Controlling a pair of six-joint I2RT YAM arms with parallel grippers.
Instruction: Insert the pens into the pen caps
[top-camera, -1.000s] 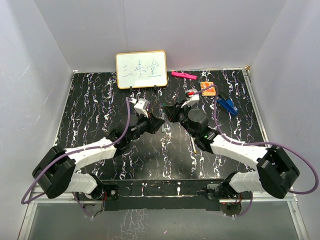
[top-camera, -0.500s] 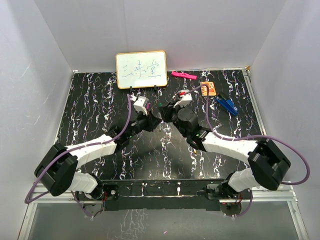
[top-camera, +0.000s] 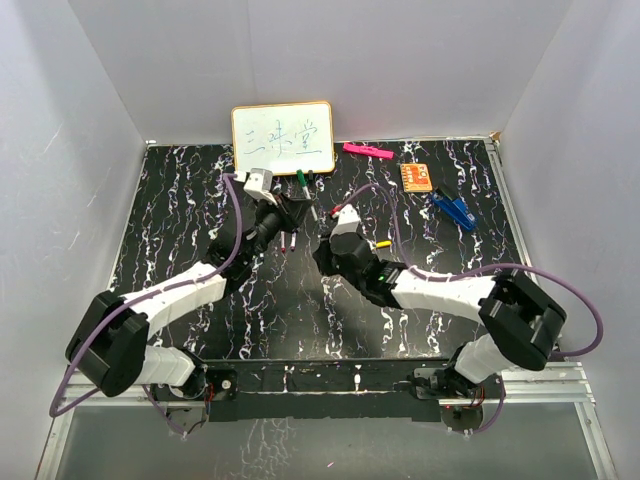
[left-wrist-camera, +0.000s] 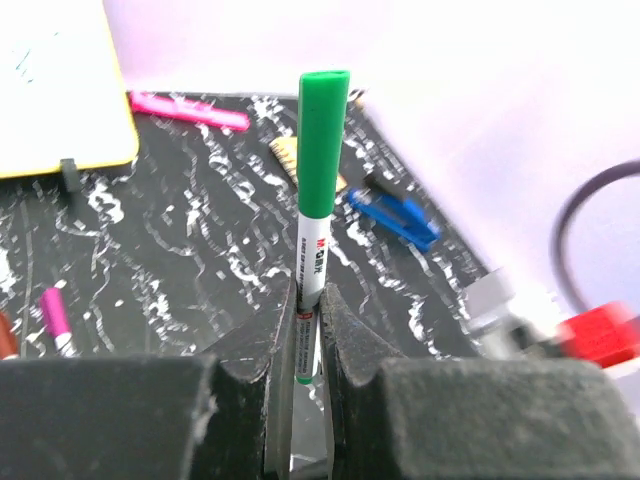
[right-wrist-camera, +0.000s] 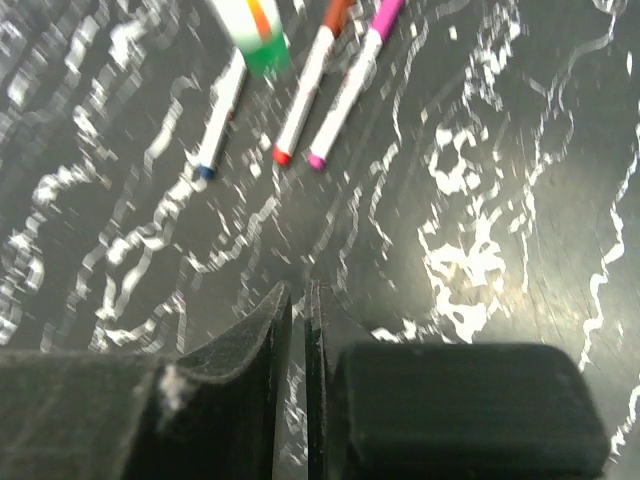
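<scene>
Left fingers (left-wrist-camera: 352, 345) clamp the green pen (left-wrist-camera: 313, 262), cap (left-wrist-camera: 323, 140) looking seated — next, lay it down; right fingers (right-wrist-camera: 255, 335) near-closed, holding nothing.

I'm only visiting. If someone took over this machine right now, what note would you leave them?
Left end effector: shut on the green pen, held upright, green cap on.
Right end effector: shut, empty, over the table.
Lying side by side ahead of it: blue-ended pen, red-ended pen, pink-ended pen. Red and pink look capped; the blue one's far end is hidden.
A yellow item by the right arm is too small to identify.
Left to do: set the green pen down, then check the blue pen and the yellow item.
</scene>
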